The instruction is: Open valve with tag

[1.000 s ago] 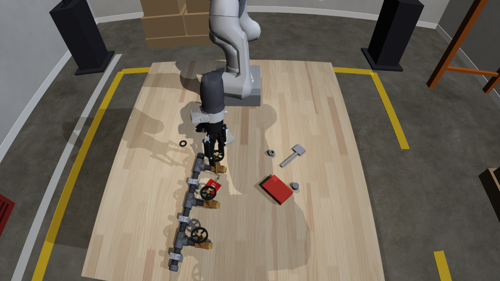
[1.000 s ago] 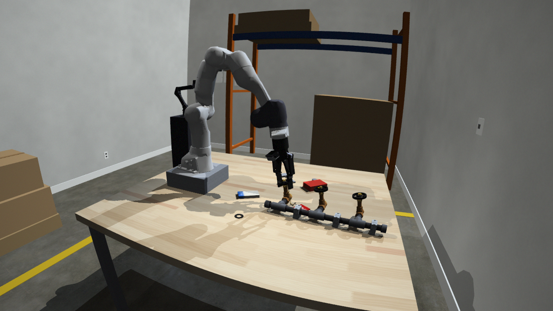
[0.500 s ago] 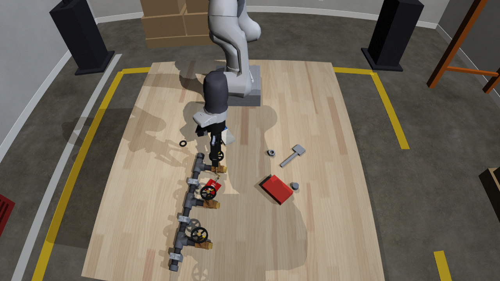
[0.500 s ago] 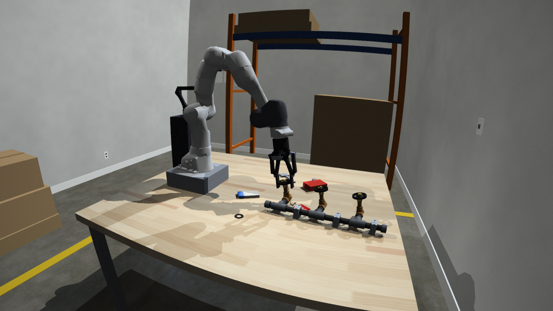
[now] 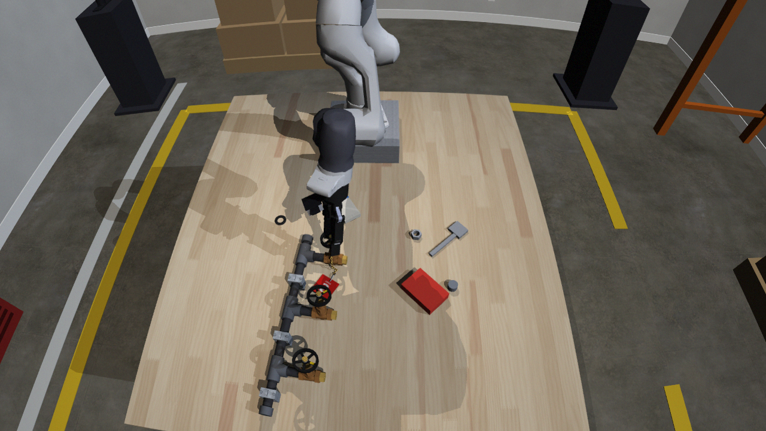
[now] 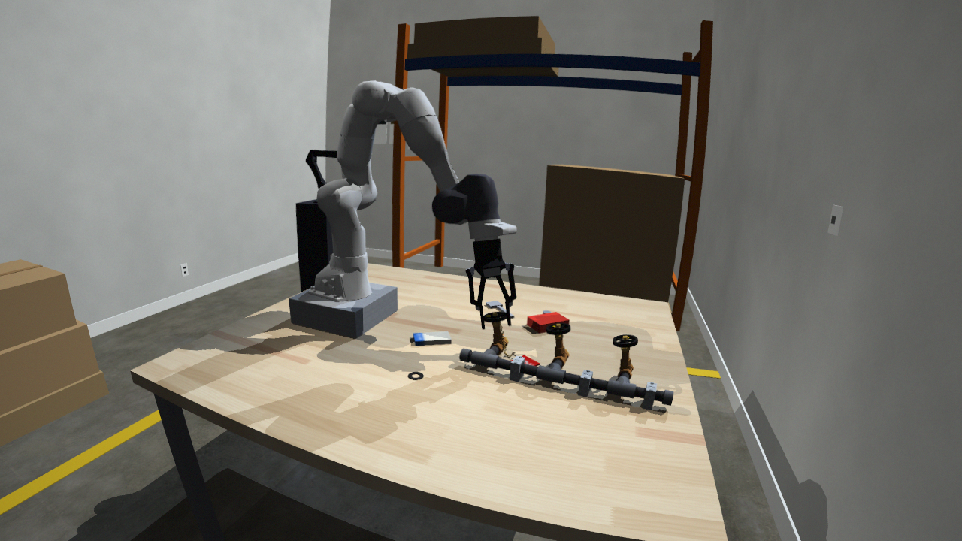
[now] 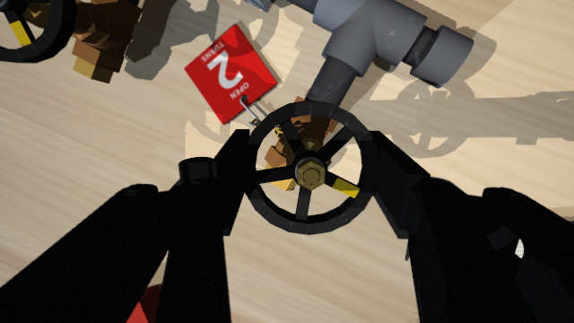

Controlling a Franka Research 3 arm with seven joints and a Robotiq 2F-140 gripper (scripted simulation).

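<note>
A grey pipe lies on the wooden table and carries three valves with black handwheels. My gripper is shut on the handwheel of the valve at the pipe's far end, one finger on each side of the rim. Its yellow spoke mark points to the right in the wrist view. A red tag hangs from this valve by a chain and reads "OPEN 2 TURNS". The middle valve and the near valve stand free.
A red box, a grey hammer, a nut and a small grey cap lie right of the pipe. A black washer lies to the left. A blue and white block lies near the arm's base.
</note>
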